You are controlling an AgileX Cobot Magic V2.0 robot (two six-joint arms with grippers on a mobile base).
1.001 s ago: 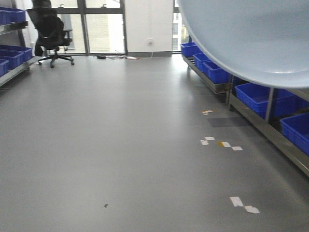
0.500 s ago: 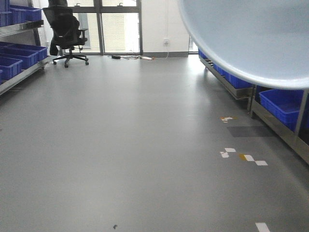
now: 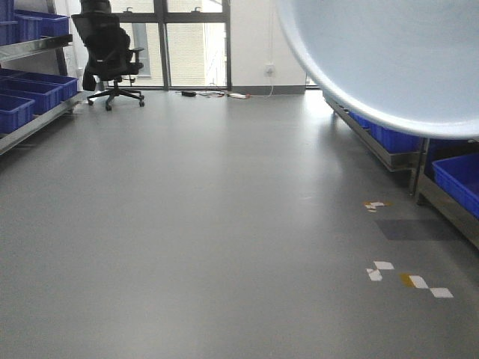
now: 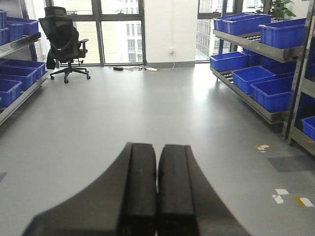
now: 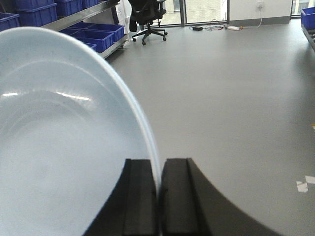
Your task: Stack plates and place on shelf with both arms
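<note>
White plate (image 5: 64,147), rim clamped by right gripper (image 5: 158,169) (left gripper (image 4: 157,152) pressed closed).

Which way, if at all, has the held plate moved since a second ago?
Yes. The plate holds its place in frame, but the blue bins behind it slid right and down, so it moved leftward against them.

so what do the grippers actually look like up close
The two look alike. The left gripper and the right gripper each have two matte black fingers. These are blocky and flat-faced with squared tips, and they widen into curved black shoulders toward the base. No cables, labels or markings show in the wrist views.
</note>
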